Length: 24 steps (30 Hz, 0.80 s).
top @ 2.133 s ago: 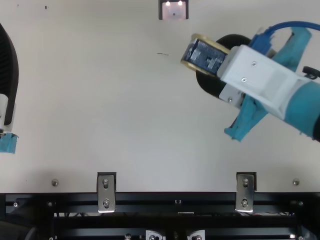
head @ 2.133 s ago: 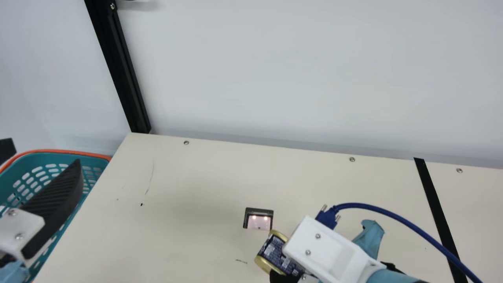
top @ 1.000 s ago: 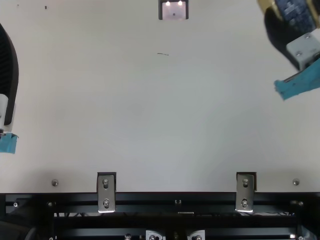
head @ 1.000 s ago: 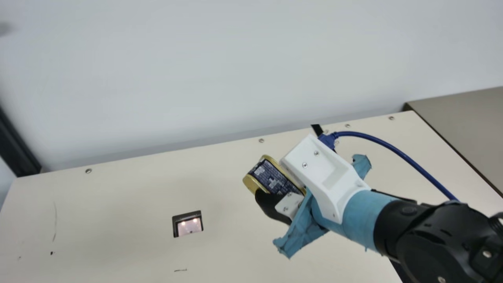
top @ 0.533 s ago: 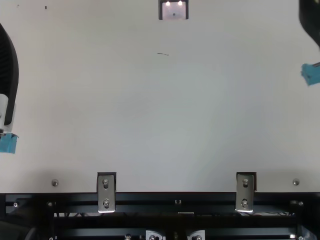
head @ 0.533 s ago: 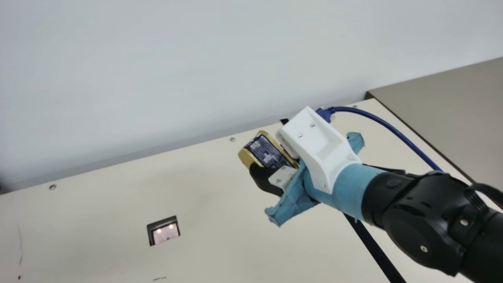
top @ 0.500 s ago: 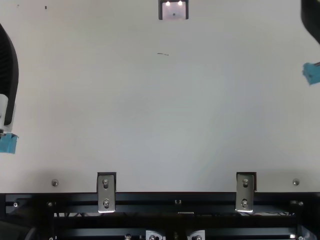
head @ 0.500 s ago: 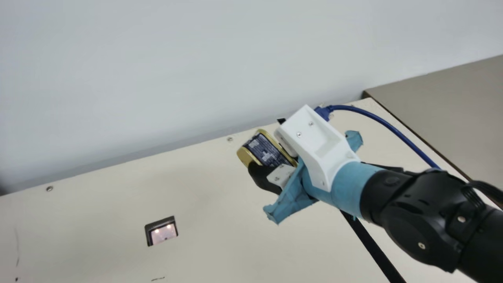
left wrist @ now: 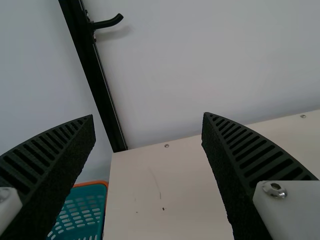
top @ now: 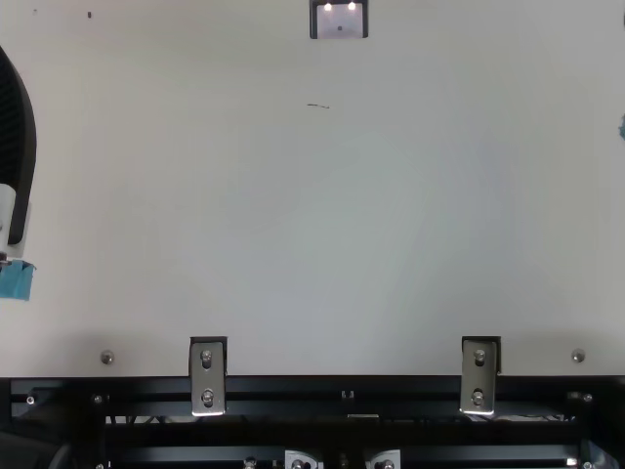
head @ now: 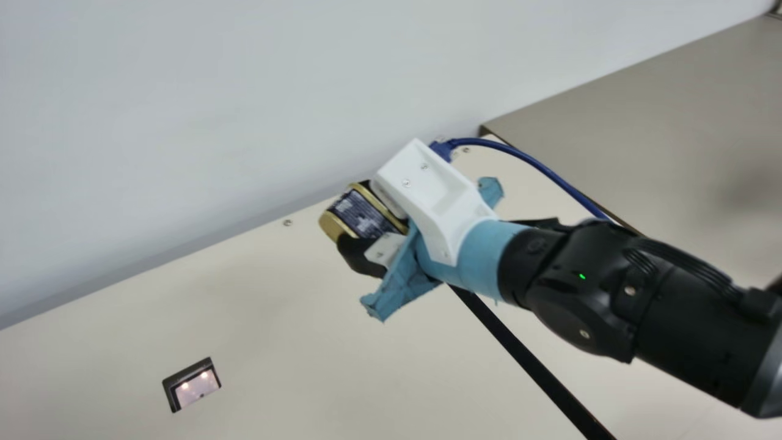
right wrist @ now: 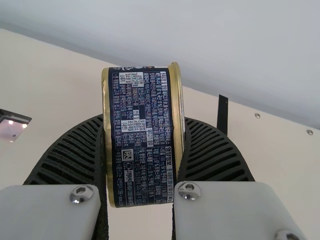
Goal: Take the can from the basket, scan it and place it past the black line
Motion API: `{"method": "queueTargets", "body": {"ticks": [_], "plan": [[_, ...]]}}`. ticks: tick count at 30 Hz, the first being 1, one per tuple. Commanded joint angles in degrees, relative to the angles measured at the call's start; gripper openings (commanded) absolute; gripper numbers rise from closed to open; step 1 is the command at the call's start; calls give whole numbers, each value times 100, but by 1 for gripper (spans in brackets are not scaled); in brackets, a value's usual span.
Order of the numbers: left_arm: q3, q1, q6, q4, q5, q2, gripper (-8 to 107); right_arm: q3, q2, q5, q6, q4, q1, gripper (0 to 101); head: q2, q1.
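Main view: my right hand (head: 351, 214) grips the can (head: 361, 215), tilted and raised over the tabletop (head: 275, 324). Its scanner (head: 194, 388) lies well to the left of my hand, and the black line (head: 531, 360) runs out from beneath my wrist.

Right wrist view: the can sits squarely between my closed-in ribbed fingers (right wrist: 215, 150), gold rims against them; the line lies beyond my hand, opposite the scanner.

Left wrist view: my left hand (left wrist: 147, 116) is spread wide, holding nothing, with the basket (left wrist: 93, 183) below it.

Top view: the scanner is well apart from that idle hand. I take scanning as done and carrying as the step; next I must bring the can wholly across the line, level it, lower it and let go.
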<state>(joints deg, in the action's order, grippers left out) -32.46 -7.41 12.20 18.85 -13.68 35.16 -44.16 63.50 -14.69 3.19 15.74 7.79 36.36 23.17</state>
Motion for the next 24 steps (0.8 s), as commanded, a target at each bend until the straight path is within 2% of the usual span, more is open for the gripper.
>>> {"method": "queueTargets", "body": {"ticks": [1, 11, 24], "plan": [[0, 0, 0, 0, 0, 0, 90, 12, -31, -22, 119, 102, -38, 0, 205, 183], [0, 0, 0, 0, 0, 0, 90, 139, -250, -83, 593, 458, -263, 0, 590, 183], [0, 0, 0, 0, 0, 0, 90, 327, -526, -130, 880, 711, -521, 0, 590, 183]]}}
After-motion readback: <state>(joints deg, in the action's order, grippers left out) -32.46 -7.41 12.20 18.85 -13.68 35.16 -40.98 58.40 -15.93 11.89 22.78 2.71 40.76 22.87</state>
